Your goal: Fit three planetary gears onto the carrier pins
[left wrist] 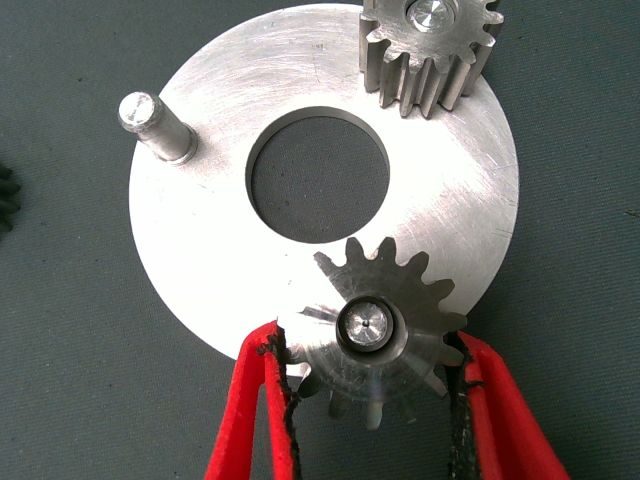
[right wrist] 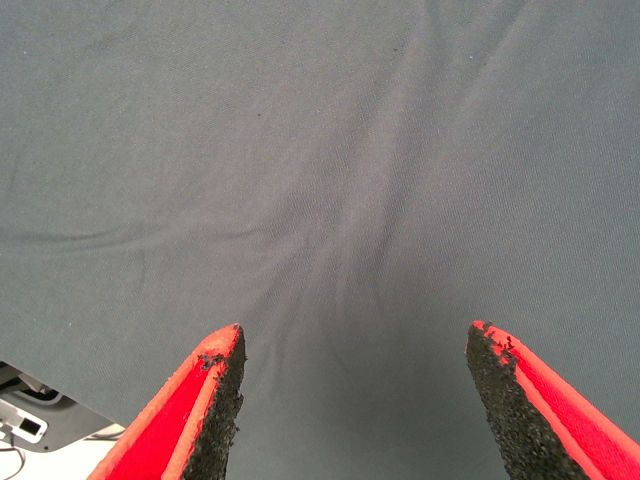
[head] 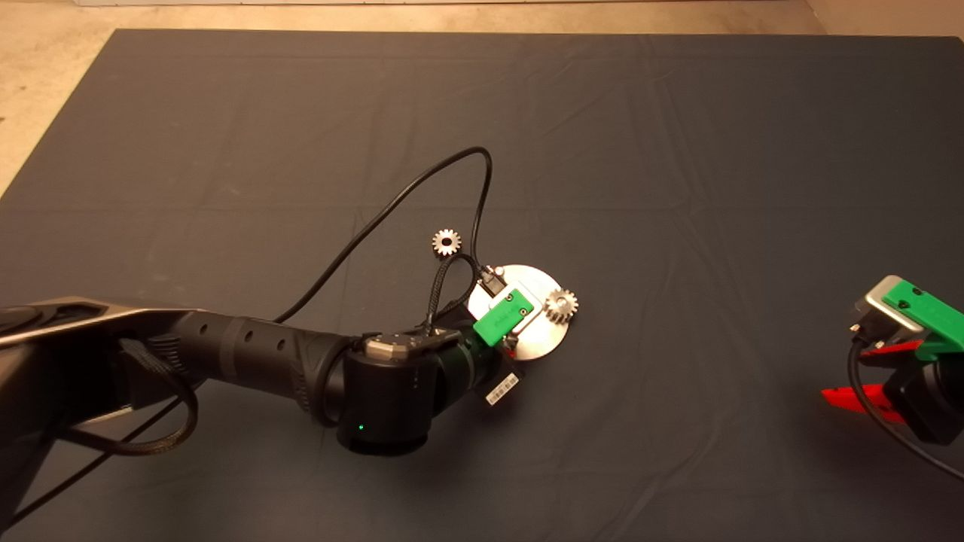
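Note:
The shiny ring-shaped disc lies on the mat, and my left arm reaches over it. My left gripper is shut on a planetary gear. That gear sits over a carrier pin whose tip shows in its bore. Both pads touch its teeth. A second gear sits on another pin and also shows in the head view. The third pin stands bare. The third gear lies loose on the mat beyond the disc. My right gripper is open and empty.
The left arm's black cable loops over the mat behind the disc, close to the loose gear. My right gripper is parked at the mat's right side. The floor shows past the mat's far left edge.

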